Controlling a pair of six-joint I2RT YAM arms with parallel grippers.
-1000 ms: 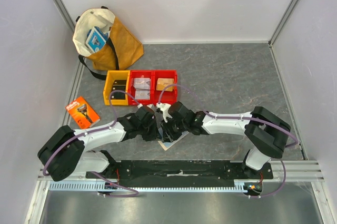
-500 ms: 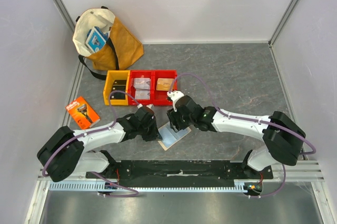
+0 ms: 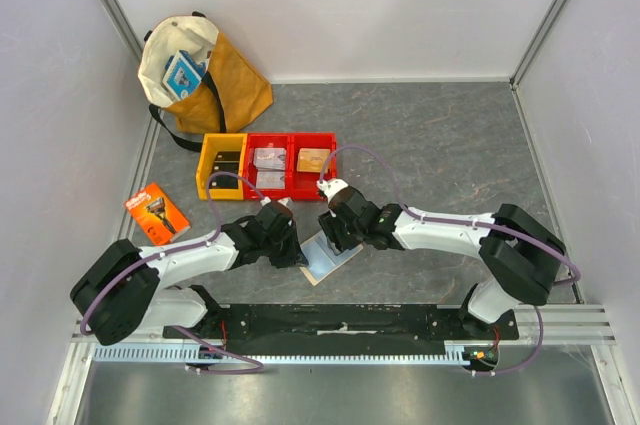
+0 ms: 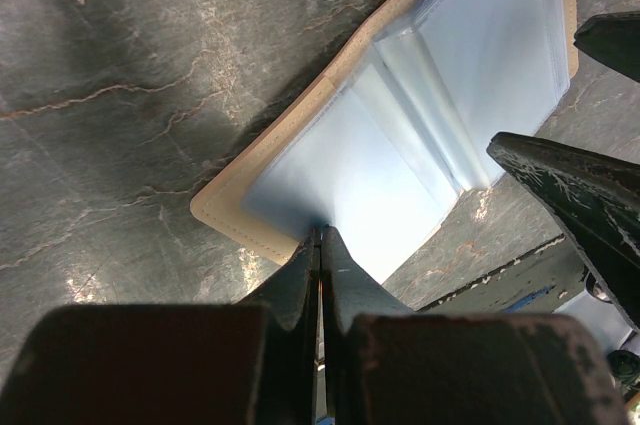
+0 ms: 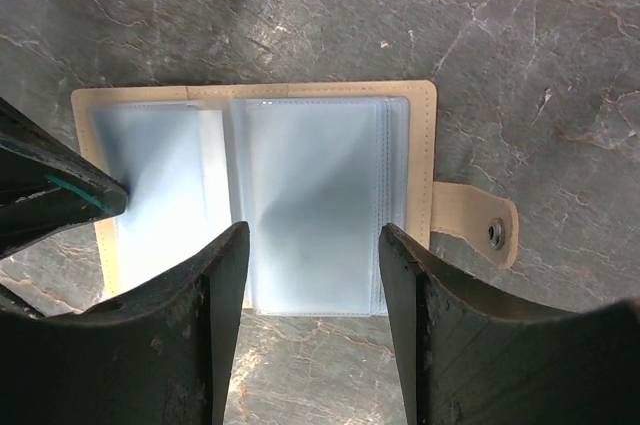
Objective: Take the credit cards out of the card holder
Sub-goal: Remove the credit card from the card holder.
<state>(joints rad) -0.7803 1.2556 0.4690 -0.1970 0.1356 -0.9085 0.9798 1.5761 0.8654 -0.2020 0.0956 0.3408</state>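
The card holder [image 3: 332, 259] lies open and flat on the grey table, beige rim up, with pale blue-grey sleeves [image 5: 310, 195] and its snap tab [image 5: 478, 227] to the right. No credit card shows in any view; the sleeves look pale and blank. My left gripper [image 3: 298, 251] is shut, its tip [image 4: 320, 235] pressing on the holder's left page [image 4: 400, 135] at the edge. My right gripper [image 3: 331, 236] is open and empty, hovering over the right page [image 5: 312, 240]. Both right fingers show in the left wrist view [image 4: 575, 190].
A yellow bin [image 3: 221, 165] and red bins [image 3: 290, 165] stand just behind the grippers, one holding a tan block [image 3: 313, 159]. An orange razor package [image 3: 157, 212] lies at the left. A tan and white bag [image 3: 200, 70] sits at the back left.
My right gripper has drawn back from low over the holder, uncovering it, and now hovers at its far edge. The left gripper has stayed put on the holder.
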